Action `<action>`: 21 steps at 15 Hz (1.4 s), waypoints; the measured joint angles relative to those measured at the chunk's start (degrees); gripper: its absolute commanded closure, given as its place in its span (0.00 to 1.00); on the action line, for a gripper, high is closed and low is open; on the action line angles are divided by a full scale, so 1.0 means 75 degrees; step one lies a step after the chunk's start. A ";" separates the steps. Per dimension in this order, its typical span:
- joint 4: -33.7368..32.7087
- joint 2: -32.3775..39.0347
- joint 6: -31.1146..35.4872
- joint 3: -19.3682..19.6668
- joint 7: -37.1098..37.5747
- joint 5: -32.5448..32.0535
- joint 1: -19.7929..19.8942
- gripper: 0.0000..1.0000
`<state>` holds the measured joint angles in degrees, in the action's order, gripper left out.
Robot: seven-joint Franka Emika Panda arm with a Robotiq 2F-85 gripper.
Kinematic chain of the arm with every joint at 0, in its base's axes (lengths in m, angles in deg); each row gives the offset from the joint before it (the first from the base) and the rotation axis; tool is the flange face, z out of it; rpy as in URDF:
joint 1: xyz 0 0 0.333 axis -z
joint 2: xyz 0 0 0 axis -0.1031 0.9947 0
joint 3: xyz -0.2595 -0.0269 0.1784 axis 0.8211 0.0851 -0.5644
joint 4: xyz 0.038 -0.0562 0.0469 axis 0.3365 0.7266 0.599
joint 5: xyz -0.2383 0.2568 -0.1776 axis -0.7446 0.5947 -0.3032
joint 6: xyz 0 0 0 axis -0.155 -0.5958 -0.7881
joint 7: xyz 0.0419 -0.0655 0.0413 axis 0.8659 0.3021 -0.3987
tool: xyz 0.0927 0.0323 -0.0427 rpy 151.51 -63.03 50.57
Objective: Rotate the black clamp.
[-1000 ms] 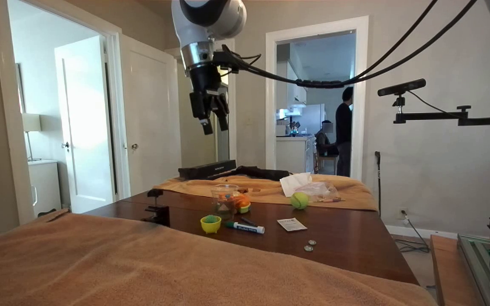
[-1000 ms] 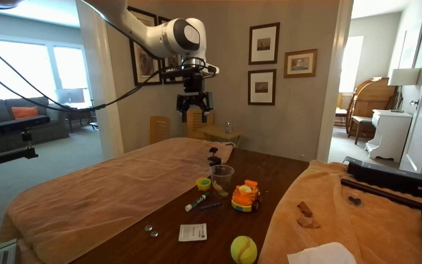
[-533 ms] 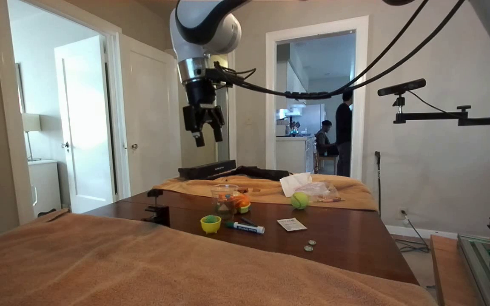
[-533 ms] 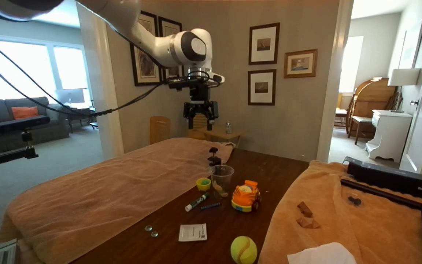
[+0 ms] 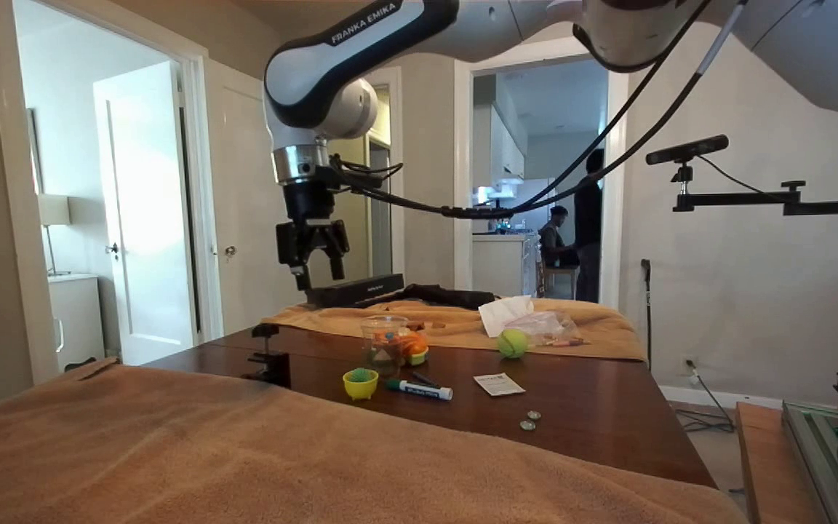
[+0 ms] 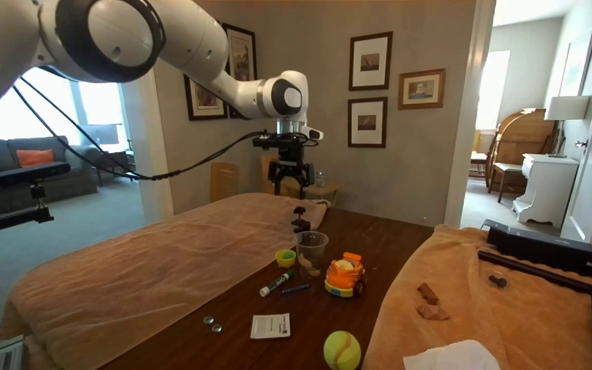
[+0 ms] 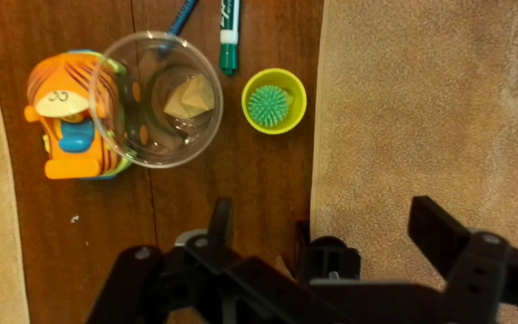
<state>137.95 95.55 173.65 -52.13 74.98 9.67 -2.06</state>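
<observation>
The black clamp stands upright on the wooden table at the edge of the near towel, its knob at the top. In another exterior view the clamp shows behind the clear cup. My gripper hangs above table height, pointing down, jaws wide apart and holding nothing. From the opposite side, the gripper appears just above the clamp, with a gap between them. In the wrist view the clamp lies below, between the spread fingers of the gripper, its lower part hidden by the gripper's body.
Close to the clamp are a yellow cup holding a green spiky ball, a clear cup and an orange toy car. A marker, a paper packet and a tennis ball lie farther off. Towels cover both table sides.
The arm has reached farther out and my gripper has come down, bringing it nearer to the clamp. Its jaws have stayed open. The clamp and the other table items have not moved.
</observation>
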 measured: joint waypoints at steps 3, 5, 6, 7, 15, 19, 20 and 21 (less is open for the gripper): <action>-0.0757 0.0638 -0.0005 -0.0091 -0.0232 0.0059 -0.0105 0.00; -0.1186 0.0957 -0.0003 -0.0108 -0.0358 0.0060 -0.0185 0.00; -0.1379 0.1090 -0.0003 -0.0126 -0.0433 0.0062 -0.0213 0.00; -0.1557 0.1205 -0.0004 -0.0141 -0.0514 0.0066 -0.0234 0.00; -0.2851 0.2139 -0.0054 -0.0151 -0.0929 0.0072 -0.0266 0.00; -0.3417 0.2606 -0.0074 -0.0151 -0.1178 0.0137 -0.0256 0.00; -0.3537 0.2704 -0.0075 -0.0167 -0.1240 0.0141 -0.0252 0.00; -0.3652 0.2789 -0.0075 -0.0190 -0.1283 0.0141 -0.0246 0.00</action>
<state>110.56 116.47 173.09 -53.55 65.35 10.72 -3.91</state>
